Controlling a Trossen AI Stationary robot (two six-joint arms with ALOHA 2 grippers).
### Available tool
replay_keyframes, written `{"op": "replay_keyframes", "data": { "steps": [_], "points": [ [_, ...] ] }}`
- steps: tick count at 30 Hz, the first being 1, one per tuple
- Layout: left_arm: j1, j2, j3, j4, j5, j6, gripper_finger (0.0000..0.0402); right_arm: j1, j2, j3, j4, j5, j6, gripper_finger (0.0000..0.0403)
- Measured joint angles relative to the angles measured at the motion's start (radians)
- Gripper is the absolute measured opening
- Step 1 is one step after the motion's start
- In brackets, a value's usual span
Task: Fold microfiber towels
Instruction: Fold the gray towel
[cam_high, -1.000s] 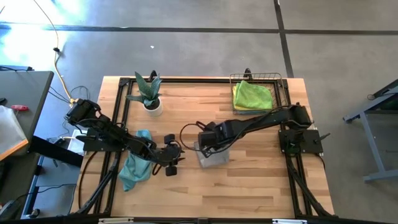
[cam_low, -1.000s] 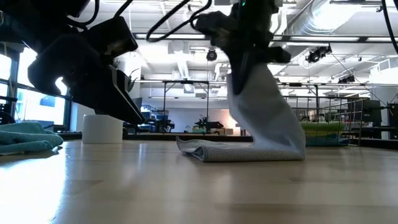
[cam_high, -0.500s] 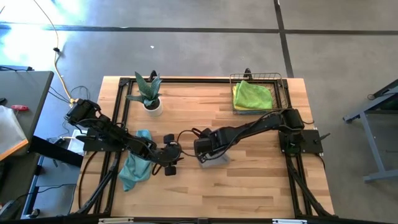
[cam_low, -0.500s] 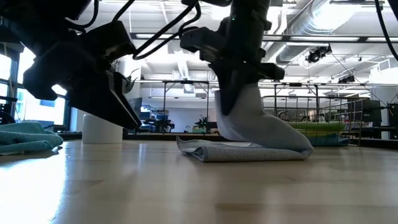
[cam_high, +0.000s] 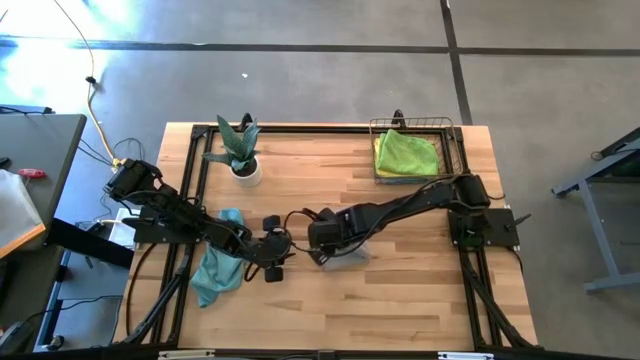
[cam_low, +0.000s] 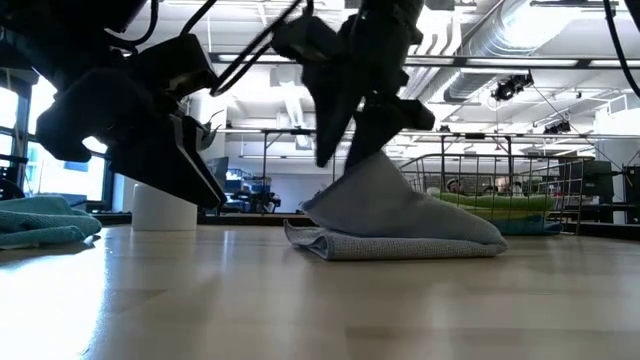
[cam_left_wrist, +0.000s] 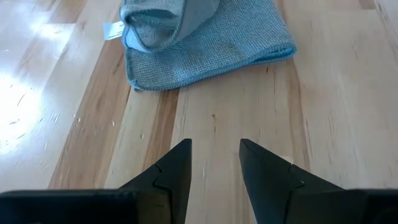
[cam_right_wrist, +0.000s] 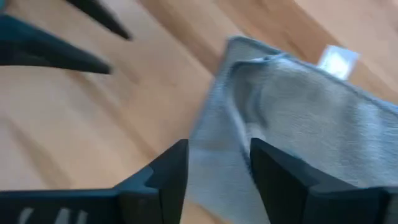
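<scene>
The grey towel (cam_high: 345, 252) sits near the middle of the table (cam_high: 400, 300), folded over on itself. From my low view its long axis runs flat along the tabletop, and a loose upper layer (cam_low: 400, 205) rises to a peak at the end under my right arm and slopes down to the far end. In the left wrist view the towel (cam_left_wrist: 211, 43) lies crosswise ahead of the fingers, with a small white tag at one corner.

My right gripper (cam_high: 318, 245) is directly over the raised end of the grey towel. In the right wrist view its fingers (cam_right_wrist: 163, 174) stand apart with cloth showing through the gap, and I see nothing pinched between them.

My left gripper (cam_high: 277, 258) is just beside the towel a little above the bare wood, pointing at it. Its fingers (cam_left_wrist: 171, 171) are spread with only wood between them.

A teal-blue towel (cam_high: 216, 265) lies crumpled under the left arm, well apart from the grey one. A lime green towel (cam_high: 405, 153) rests in the wire basket (cam_high: 455, 150) at the far right corner. A potted plant (cam_high: 238, 150) stands at the far left.
</scene>
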Motion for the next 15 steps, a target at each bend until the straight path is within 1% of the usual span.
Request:
{"op": "replay_keyframes", "data": {
  "steps": [3,6,7,9,13,15],
  "points": [
    [0.0,0.0,0.0,0.0,0.0,0.0,0.0126,-0.004,-0.012,0.0,-0.009,-0.019,-0.002,0.0175],
    [0.0,0.0,0.0,-0.004,0.0,-0.001,0.0126,-0.014,-0.039,0.0,-0.092,-0.017,-0.006,0.0175],
    [0.0,0.0,0.0,-0.004,-0.001,-0.002,0.0126,-0.018,-0.05,0.0,-0.129,0.001,-0.008,0.0173],
    [0.0,0.0,0.0,-0.004,-0.001,-0.003,0.0126,-0.023,-0.071,0.0,-0.206,0.066,-0.013,0.0168],
    [0.0,0.0,0.0,-0.004,-0.001,-0.003,0.0126,-0.03,-0.081,0.0,-0.378,0.249,0.006,0.0157],
    [0.0,0.0,0.0,-0.004,-0.001,-0.003,0.0126,-0.036,-0.073,0.0,-0.427,0.296,0.007,0.0153]
  ]
}}
